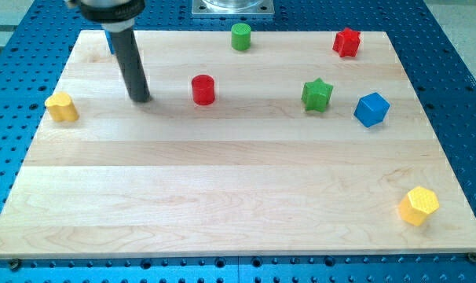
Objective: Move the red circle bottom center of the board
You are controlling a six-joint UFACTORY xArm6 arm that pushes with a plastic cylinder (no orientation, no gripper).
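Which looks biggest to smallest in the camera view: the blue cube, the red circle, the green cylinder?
1. blue cube
2. red circle
3. green cylinder
The last two look close; the green cylinder sits farther up the board, so that ranking is unsure.

Bright, even overhead light – soft short shadows under blocks and by my tip (141,99); pic sharp, no glare, slight motion blur up top.

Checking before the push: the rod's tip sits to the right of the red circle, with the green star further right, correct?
Not quite. The camera view shows my tip to the view's left of the red circle, with a gap between them. The green star is indeed further right.
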